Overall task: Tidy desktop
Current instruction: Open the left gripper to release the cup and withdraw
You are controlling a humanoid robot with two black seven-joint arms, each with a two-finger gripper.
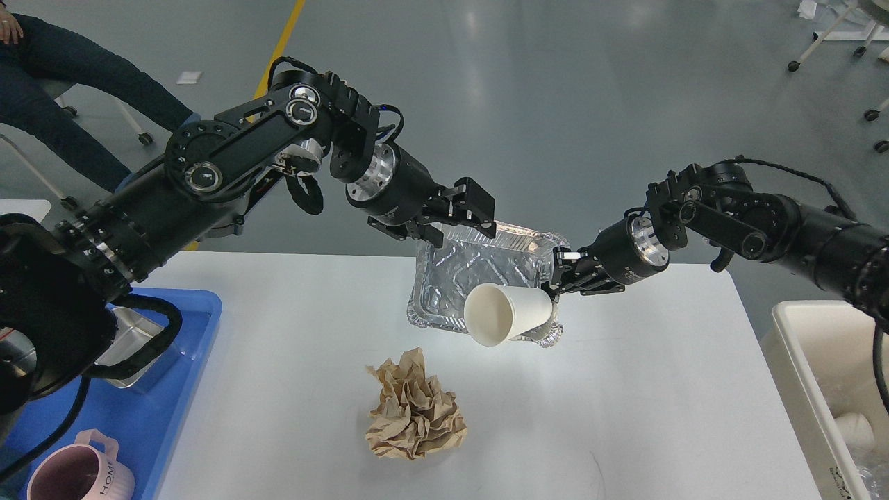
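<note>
The white desktop (625,403) fills the lower view. A crumpled foil tray (465,274) is near its far edge. My right gripper (559,274) is shut on the tray's right rim. A white paper cup (510,314) lies on its side in the tray's near part, its mouth facing the near left. My left gripper (458,219) is open and empty, just above the tray's far left corner and apart from the cup. A crumpled ball of brown paper (414,406) lies on the desktop in front of the tray.
A blue plastic tray (173,389) sits at the left edge with a metal container (139,333) and a pink mug (80,472) in it. A cream bin (819,347) stands off the right edge, with white cups inside. A seated person's legs (69,76) show at the far left.
</note>
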